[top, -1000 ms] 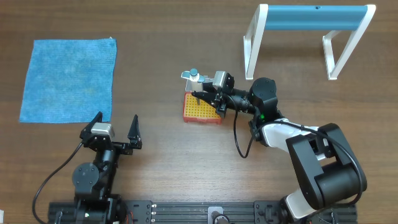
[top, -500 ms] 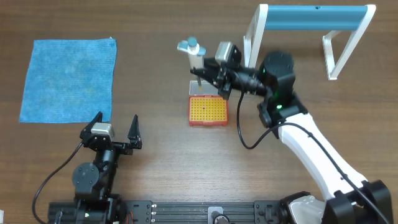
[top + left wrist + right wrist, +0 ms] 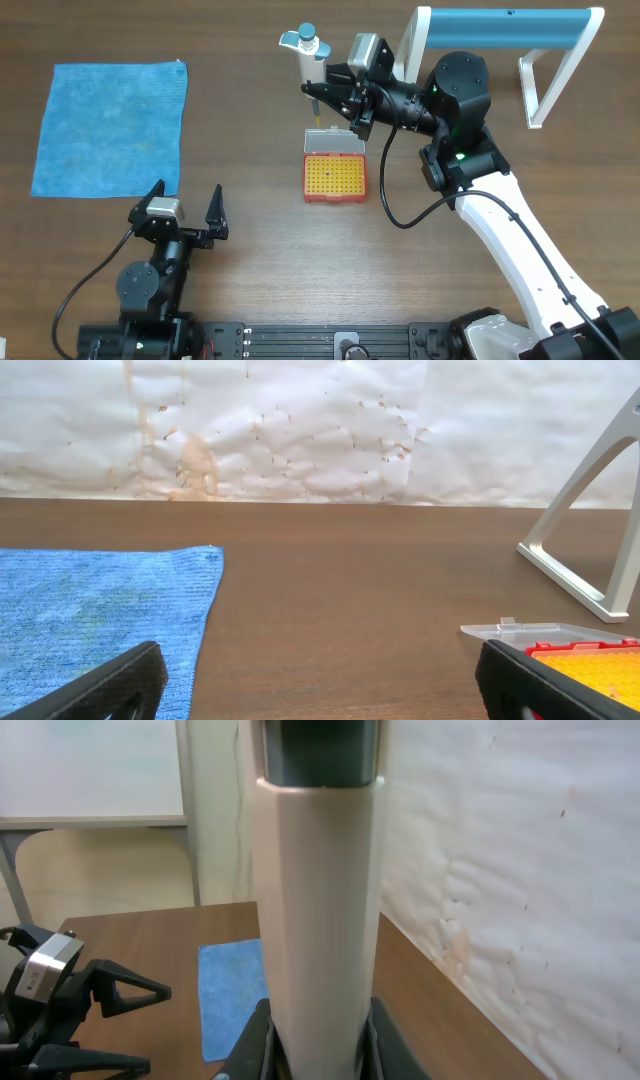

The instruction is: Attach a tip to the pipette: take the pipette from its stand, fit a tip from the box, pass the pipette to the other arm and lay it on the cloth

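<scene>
from above, we see the right pincer (image 3: 328, 88) clamped on the pipette (image 3: 311, 62), its two fingers pressed against either side of the white body. the pipette is lifted off the worktop (image 3: 260, 270) and stands roughly upright, its blue-capped head uppermost. in the right wrist view the white body rises straight up between the fingers (image 3: 252, 1038). a thin shaft runs down from the body towards the tip box (image 3: 335, 180); we cannot tell whether a tip sits on its end.

the tip box is red with an orange grid of holes and rests on the worktop near the middle, at 6 o'clock from the pipette. its clear lid lies open flat on its 12 o'clock side.

the stand (image 3: 505, 28), white legs under a blue bar, is at 1 o'clock on the worktop, just beside the right arm's wrist.

the blue cloth (image 3: 110, 128) lies flat at 10 o'clock, well apart from the box and the pipette.

the left pincer (image 3: 185, 212) is at 7 o'clock, close to its base, with its fingers spread wide apart and nothing between them. it is just beyond the cloth's 5 o'clock corner, not touching it. in its own wrist view the cloth and the box lie ahead on the worktop.
</scene>
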### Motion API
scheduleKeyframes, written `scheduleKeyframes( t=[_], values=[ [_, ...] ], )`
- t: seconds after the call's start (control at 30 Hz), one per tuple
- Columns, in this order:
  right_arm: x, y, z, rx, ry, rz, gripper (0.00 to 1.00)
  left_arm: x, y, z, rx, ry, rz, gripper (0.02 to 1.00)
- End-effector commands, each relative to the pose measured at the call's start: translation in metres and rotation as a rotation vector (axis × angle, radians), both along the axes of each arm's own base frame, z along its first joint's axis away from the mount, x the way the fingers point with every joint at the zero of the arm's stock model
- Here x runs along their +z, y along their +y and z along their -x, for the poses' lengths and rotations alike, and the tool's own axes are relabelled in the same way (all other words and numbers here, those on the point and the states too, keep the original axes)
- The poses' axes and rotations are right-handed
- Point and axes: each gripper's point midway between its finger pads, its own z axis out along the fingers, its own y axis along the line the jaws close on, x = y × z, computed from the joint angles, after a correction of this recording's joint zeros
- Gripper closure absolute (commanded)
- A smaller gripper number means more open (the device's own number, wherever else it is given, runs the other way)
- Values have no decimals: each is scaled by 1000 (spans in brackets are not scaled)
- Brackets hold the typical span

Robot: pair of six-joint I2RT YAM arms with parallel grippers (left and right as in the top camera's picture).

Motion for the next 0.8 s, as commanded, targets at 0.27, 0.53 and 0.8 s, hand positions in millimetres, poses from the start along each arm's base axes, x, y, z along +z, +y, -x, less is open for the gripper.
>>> scheduleKeyframes(
  t=[0.27,0.53,0.8],
  values=[
    [11,-2,2,1,-20,-12,921,0,-4,1,-22,-1,0,20],
    [11,1,6,21,-13,-14,925,56,-61,22,-381,-145,225,20],
    [11,10,32,173,-16,-12,925,140,-71,5,-430,26,81,23]
  ],
)
